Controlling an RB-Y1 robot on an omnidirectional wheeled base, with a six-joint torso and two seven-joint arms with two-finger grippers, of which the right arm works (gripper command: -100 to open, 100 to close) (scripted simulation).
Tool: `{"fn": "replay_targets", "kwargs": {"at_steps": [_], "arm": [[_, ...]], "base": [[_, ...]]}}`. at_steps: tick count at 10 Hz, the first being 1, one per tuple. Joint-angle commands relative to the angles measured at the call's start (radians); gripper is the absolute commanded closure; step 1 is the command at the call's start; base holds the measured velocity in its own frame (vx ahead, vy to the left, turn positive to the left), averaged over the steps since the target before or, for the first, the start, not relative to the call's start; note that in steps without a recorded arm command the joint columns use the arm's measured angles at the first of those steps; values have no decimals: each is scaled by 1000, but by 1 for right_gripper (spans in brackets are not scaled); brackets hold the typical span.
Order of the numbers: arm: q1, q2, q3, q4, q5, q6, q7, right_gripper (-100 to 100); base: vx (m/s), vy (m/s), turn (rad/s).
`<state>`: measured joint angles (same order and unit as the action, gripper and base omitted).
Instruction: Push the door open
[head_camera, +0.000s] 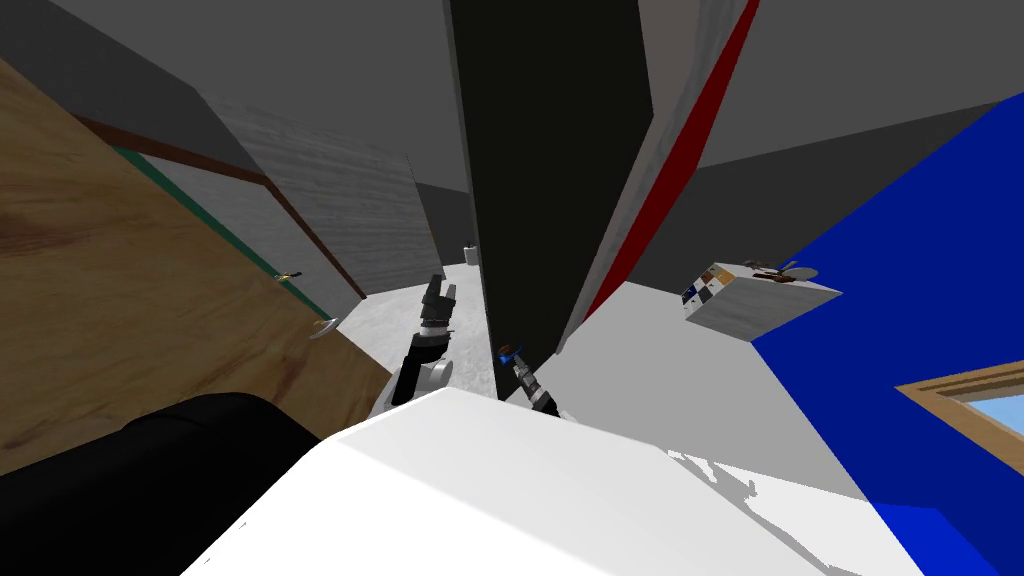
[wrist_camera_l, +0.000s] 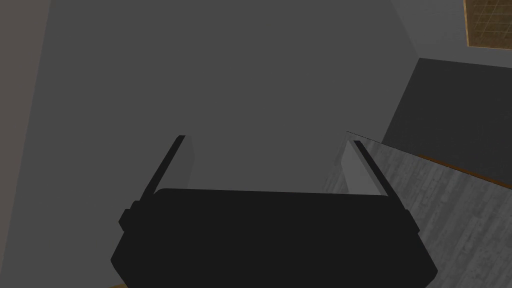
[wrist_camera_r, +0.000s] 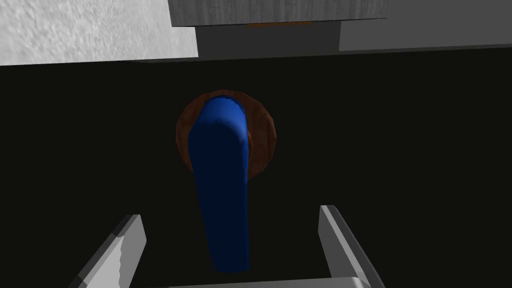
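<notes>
A dark door (head_camera: 550, 180) stands just ahead of me, its edge toward me. On it sits a blue lever handle (wrist_camera_r: 222, 185) over a round brown plate (wrist_camera_r: 262, 135). My right gripper (wrist_camera_r: 230, 212) is open, and the handle's free end lies between its fingers (wrist_camera_r: 340, 240) without either pressing it. In the head view the right gripper (head_camera: 507, 357) is at the handle (head_camera: 516, 348), low on the door. My left gripper (head_camera: 438, 290) is raised to the left of the door; in its own view the left gripper (wrist_camera_l: 267, 142) is open and holds nothing.
A brown wooden door (head_camera: 120, 300) with a silver handle (head_camera: 322, 328) lies close on my left. A grey wood-grain panel (head_camera: 340, 210) stands beyond it. A red strip (head_camera: 680, 170) runs beside the dark door. A small cabinet (head_camera: 760, 300) stands by the blue wall (head_camera: 900, 330) on the right.
</notes>
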<state>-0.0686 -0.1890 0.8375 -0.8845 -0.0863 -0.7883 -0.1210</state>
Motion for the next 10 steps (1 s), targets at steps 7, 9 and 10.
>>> {"fn": "replay_targets", "kwargs": {"at_steps": [7, 9, 10], "arm": [[1, 7, -6, 8, 1, -2, 4, 100], [1, 7, -6, 8, 1, -2, 4, 100], [0, 9, -26, 8, -3, 8, 9, -100]], "base": [[43, 36, 14], [-4, -2, 0], [-101, -19, -105]]}}
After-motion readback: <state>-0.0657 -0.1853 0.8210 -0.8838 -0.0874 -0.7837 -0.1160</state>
